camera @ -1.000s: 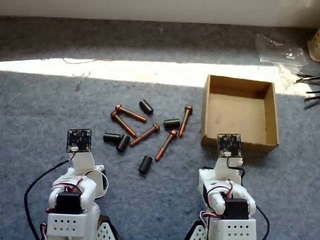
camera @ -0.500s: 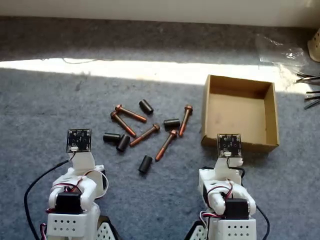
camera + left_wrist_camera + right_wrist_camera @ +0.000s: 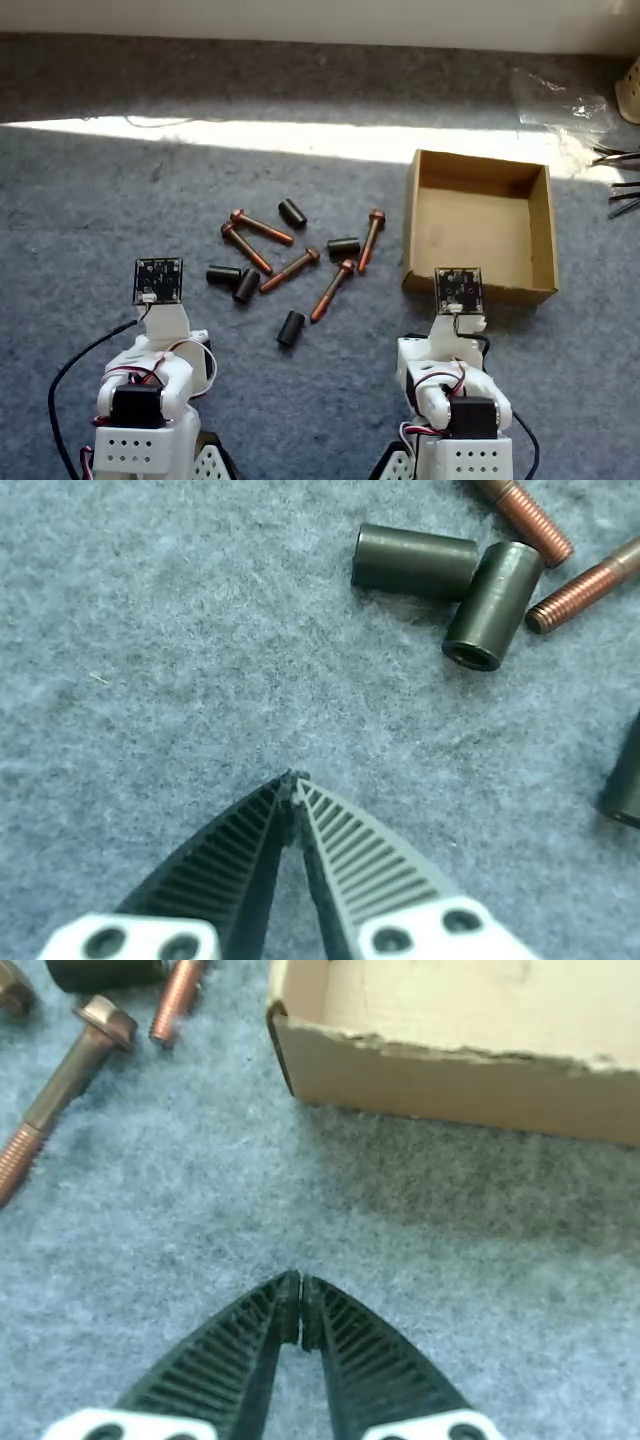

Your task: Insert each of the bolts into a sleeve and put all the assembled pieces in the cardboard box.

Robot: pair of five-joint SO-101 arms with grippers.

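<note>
Left arm's ribbed black fingers (image 3: 350,865) and right arm's fingers (image 3: 365,1360) rest pinched closed, empty, short of copper-coloured bolts (image 3: 290,270), black cylindrical sleeves (image 3: 291,328) and brown cardboard box (image 3: 409,225), assembly apparently unstarted.

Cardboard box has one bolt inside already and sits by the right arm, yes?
No, the cardboard box is empty. The high view shows all five bolts lying loose on the carpet. It does sit by the right arm.
</note>
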